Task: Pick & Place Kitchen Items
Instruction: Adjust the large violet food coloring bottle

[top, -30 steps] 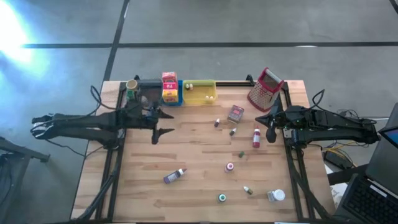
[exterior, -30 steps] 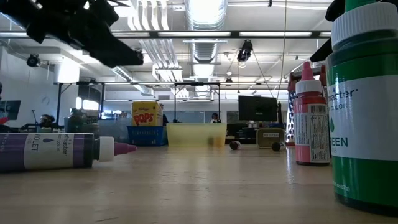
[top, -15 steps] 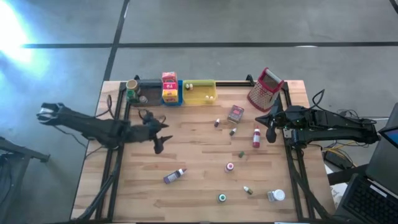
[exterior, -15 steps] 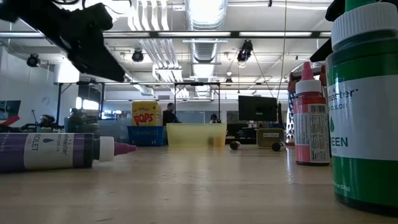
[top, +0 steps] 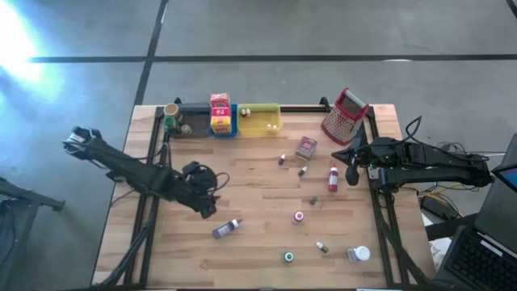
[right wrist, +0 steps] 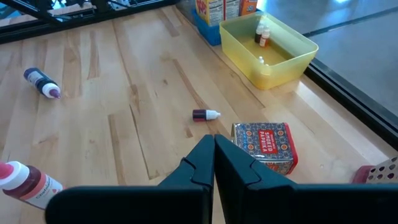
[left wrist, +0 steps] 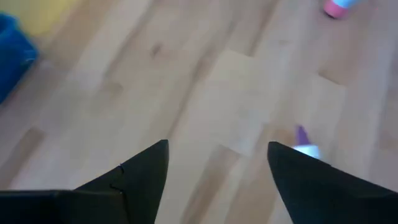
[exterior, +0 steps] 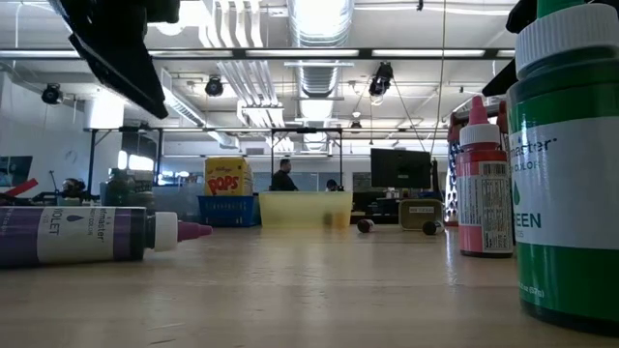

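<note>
Kitchen items lie scattered on the wooden table. A purple bottle (top: pixel 227 229) lies on its side near the front left, and its tip (left wrist: pixel 301 134) shows in the left wrist view. My left gripper (top: pixel 208 208) hangs open above the bare table, just left of and beyond that bottle, tipped downward, its fingers (left wrist: pixel 149 171) wide apart. My right gripper (top: pixel 352 172) waits shut at the right edge above a spice tin (right wrist: pixel 264 146), beside a red bottle (top: pixel 333 179).
Grey (top: pixel 187 121), blue (top: pixel 222 129) and yellow (top: pixel 260 120) trays line the far edge, and a metal grater (top: pixel 346 115) stands at the far right. Small bottles and jars (top: pixel 299 217) dot the middle and near right. A green bottle (exterior: pixel 566 164) stands close to the low camera.
My left gripper has swung from beside the trays at the far edge toward the near edge, nearing the purple bottle. It has rolled and tipped to point more steeply down.
</note>
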